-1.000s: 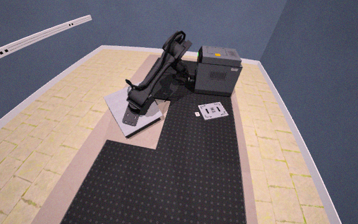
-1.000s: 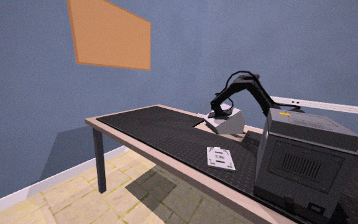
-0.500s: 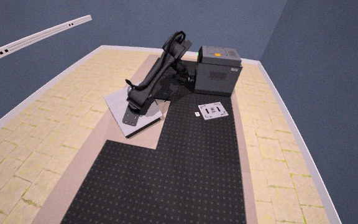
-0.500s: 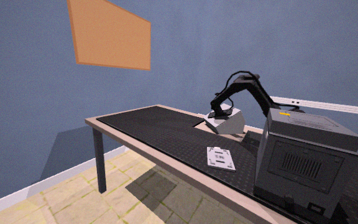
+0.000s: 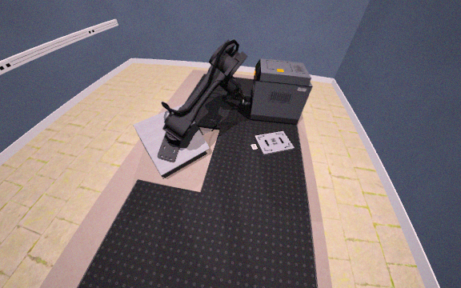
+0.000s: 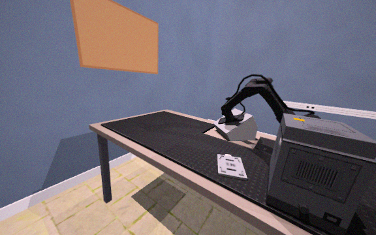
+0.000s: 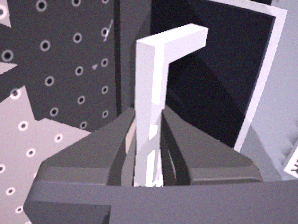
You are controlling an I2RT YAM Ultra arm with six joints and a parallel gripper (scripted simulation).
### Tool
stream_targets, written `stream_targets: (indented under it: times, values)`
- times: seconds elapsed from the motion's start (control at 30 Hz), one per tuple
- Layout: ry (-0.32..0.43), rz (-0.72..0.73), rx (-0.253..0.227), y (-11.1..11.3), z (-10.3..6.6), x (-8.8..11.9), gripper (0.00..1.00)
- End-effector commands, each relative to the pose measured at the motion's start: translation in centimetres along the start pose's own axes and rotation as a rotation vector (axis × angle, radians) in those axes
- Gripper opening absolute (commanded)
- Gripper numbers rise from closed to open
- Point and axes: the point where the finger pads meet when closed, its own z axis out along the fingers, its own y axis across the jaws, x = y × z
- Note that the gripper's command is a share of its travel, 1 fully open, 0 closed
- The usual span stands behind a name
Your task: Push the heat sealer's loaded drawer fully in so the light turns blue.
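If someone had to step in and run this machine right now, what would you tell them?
Gripper: shut on a pale L-shaped handle, probably the drawer's.
Sealer: upright on the dotted mat, its light amber, so a cycle seems to be running.
A printed card lies on the mat, apart from the sealer.
Done: drawer apparently pushed in.
Left: wait for blue. The sheet and frame are not in view.
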Motion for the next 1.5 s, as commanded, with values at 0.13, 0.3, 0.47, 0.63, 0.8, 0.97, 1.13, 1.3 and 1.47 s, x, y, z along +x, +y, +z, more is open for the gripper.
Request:
stream_targets:
  times: [0.13, 0.3, 0.47, 0.63, 0.8, 0.97, 1.13, 1.3, 1.47]
  values:
    - [-0.016, 0.097, 0.007, -3.82, 1.88, -0.24, 0.0]
    - [-0.016, 0.097, 0.007, -3.82, 1.88, -0.24, 0.0]
    - [-0.016, 0.097, 0.007, -3.82, 1.88, -0.24, 0.0]
    - [-0.016, 0.097, 0.007, -3.82, 1.88, -0.24, 0.0]
    - [-0.016, 0.097, 0.007, -3.82, 1.88, -0.24, 0.0]
    - [-0.016, 0.097, 0.007, -3.82, 1.88, -0.24, 0.0]
    - [-0.016, 0.097, 0.007, -3.82, 1.88, -0.24, 0.0]
    - [-0.016, 0.097, 0.007, -3.82, 1.88, -0.24, 0.0]
    - [-0.016, 0.1, 0.006, -3.55, 1.49, -0.31, 0.0]
